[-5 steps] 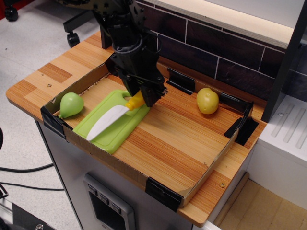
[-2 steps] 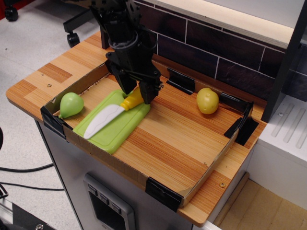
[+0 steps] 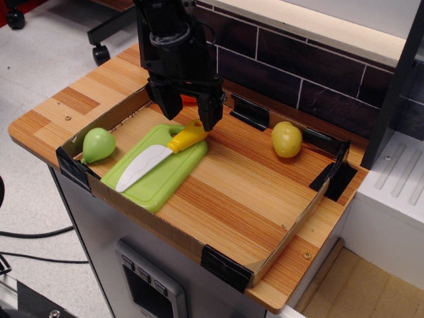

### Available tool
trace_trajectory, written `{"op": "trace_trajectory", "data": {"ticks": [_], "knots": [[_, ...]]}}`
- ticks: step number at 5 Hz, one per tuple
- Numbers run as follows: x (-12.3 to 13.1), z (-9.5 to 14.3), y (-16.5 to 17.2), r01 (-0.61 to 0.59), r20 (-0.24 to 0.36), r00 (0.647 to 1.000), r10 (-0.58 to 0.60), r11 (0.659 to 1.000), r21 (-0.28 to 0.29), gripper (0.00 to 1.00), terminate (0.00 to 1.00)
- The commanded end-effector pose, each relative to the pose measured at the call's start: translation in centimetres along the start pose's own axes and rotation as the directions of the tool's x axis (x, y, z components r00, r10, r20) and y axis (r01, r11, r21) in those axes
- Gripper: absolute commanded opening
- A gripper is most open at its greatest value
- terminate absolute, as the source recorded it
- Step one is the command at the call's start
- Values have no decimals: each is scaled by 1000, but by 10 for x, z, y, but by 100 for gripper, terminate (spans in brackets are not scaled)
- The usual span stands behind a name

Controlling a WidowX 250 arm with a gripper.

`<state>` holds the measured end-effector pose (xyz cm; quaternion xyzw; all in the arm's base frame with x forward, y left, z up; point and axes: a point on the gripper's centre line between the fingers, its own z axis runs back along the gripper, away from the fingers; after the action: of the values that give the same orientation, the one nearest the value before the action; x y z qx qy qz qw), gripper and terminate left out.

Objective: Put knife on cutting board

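Note:
The knife (image 3: 158,155) has a white blade and a yellow handle. It lies on the light green cutting board (image 3: 162,177), blade toward the front left, handle at the board's back right edge. The black gripper (image 3: 189,111) hangs just above the handle end. Its two fingers stand apart and hold nothing. The board sits at the left of the cardboard-walled wooden tray.
A green pear-shaped toy (image 3: 98,144) lies left of the board in the tray's corner. A yellow round fruit (image 3: 286,139) lies at the back right. Black brackets (image 3: 250,110) hold the tray's low walls. A dark tiled wall (image 3: 298,73) stands behind.
The gripper let go of the knife's yellow handle, opened and rose. The knife settled flat on the cutting board.

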<state>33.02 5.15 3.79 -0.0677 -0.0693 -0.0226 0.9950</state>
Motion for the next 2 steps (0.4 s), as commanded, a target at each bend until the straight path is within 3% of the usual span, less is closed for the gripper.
{"op": "trace_trajectory", "data": {"ticks": [1, 2], "knots": [[21, 67, -9, 32, 189, 981, -38, 999, 32, 100, 0], [26, 88, -16, 51, 205, 977, -55, 998, 21, 100, 0]]}}
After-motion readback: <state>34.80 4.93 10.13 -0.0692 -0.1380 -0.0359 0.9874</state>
